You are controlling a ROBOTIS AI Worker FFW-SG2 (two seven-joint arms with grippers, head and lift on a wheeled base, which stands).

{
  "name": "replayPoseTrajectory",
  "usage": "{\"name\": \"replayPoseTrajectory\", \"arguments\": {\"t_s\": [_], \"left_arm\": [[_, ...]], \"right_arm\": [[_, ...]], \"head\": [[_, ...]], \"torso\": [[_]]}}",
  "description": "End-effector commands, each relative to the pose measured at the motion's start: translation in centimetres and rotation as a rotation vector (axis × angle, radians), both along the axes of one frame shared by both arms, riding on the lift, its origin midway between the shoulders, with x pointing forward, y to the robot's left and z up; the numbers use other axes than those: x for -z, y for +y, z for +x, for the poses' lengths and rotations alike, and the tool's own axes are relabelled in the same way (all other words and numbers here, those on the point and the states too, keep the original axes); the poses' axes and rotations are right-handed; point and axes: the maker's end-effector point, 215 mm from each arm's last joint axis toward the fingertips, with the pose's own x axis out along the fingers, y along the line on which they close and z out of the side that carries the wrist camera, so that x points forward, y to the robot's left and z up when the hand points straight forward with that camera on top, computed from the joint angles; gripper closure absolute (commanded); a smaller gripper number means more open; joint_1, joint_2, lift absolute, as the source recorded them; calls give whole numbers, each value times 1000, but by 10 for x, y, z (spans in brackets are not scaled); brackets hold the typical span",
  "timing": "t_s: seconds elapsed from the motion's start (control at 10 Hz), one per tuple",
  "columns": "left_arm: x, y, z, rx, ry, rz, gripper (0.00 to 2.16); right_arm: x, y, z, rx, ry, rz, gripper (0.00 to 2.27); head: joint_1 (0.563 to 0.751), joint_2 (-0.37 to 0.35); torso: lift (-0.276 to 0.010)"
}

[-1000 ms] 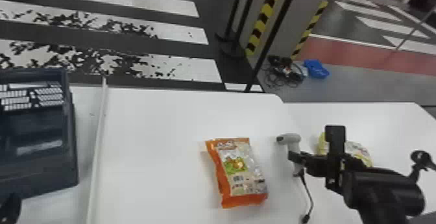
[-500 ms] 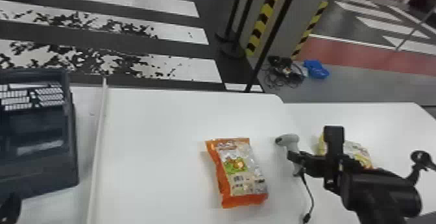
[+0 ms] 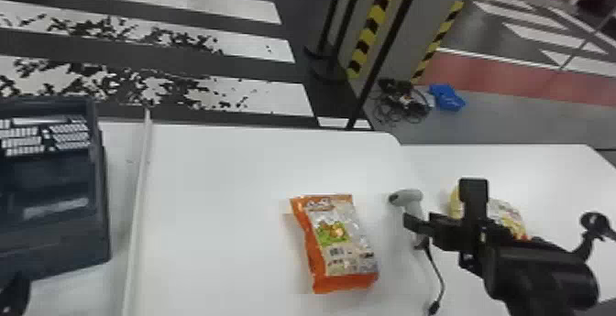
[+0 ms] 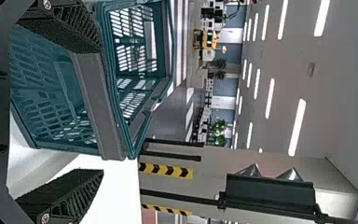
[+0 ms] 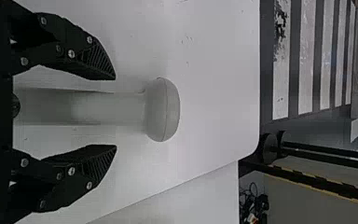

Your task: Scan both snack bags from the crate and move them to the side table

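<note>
- Pictured at right on the near tabletop [image 3: 220, 200], around the grip of the pale scanner [image 3: 405, 197]: the right hand [image 3: 440, 204], spread wide, with space showing on both sides of the grip and nothing clasped.
- Scarcely changed from half a second ago, right hand and scanner alike, save for a very slight drop toward the near edge by the right hand.
- Lying flat mid-tabletop, between crate [image 3: 103, 209] and scanner: the orange snack bag [image 3: 341, 242], in just the same spot as in both earlier frames.
- Resting on the side table [image 3: 550, 173], far right, partly behind the right arm: the yellow snack bag [image 3: 504, 212], likewise unmoved.
- Seen at far left beyond a long white strip [image 3: 137, 209]: the dark crate, unshifted.
- Parked at the crate's near side: the left hand [image 3: 16, 292], opened wide and empty.
</note>
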Motion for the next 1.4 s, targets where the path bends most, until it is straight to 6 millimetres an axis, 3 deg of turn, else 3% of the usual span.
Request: {"name": "replayPoseTrajectory", "arguments": {"t_s": [0.0,0.3,0.7,0.8,1.1,1.3], "left_arm": [[-1,-1,0,1,-1,0,80],[-2,-2,0,3,-2,-1,80],[-2,-2,-1,6,-2,0,80],[-2,-2,-1,7,-2,1,80],[-2,-3,-1,10,-1,3,80],[-1,-2,-1,10,0,3,80]], "right_arm": [[-14,-1,-4,7,-15,-8,66],[-42,24,-36,15,-7,105,76],[-73,102,-88,-51,48,554,83],[-79,113,-94,-69,54,610,83],[-68,144,-104,-116,115,680,83],[-46,166,-105,-150,177,658,83]], "head": [[695,-350],[695,-350],[695,-312],[695,-283],[695,-243],[695,-211]], "torso": [[-99],[-99],[-99],[-99],[-99],[-99]]}}
